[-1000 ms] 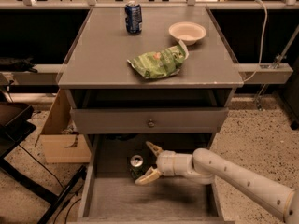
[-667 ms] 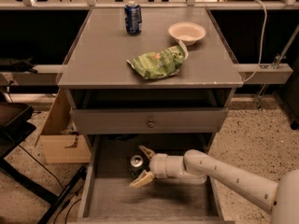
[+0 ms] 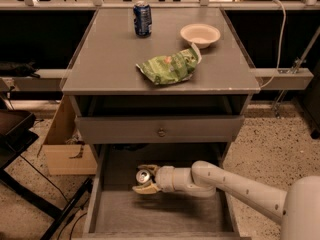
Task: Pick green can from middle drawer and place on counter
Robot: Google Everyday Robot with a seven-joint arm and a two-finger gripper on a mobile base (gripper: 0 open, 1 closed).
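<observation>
The green can (image 3: pixel 143 176) stands in the open middle drawer (image 3: pixel 150 215), near its back left, with its silver top showing. My gripper (image 3: pixel 146 179) reaches in from the right on the white arm, level with the can. One finger is behind the can and one in front, closing towards its sides. The can still rests on the drawer floor. The counter (image 3: pixel 115 59) is the grey cabinet top above.
On the counter stand a blue can (image 3: pixel 142 18) at the back, a white bowl (image 3: pixel 200 34) at the back right and a light green chip bag (image 3: pixel 170 67) in the middle. A closed drawer front with a knob (image 3: pixel 161 132) overhangs the open drawer. A cardboard box (image 3: pixel 65 146) sits left of the cabinet.
My gripper has moved left to the can so that its fingers now flank it, and the gap between them has narrowed onto the can.
</observation>
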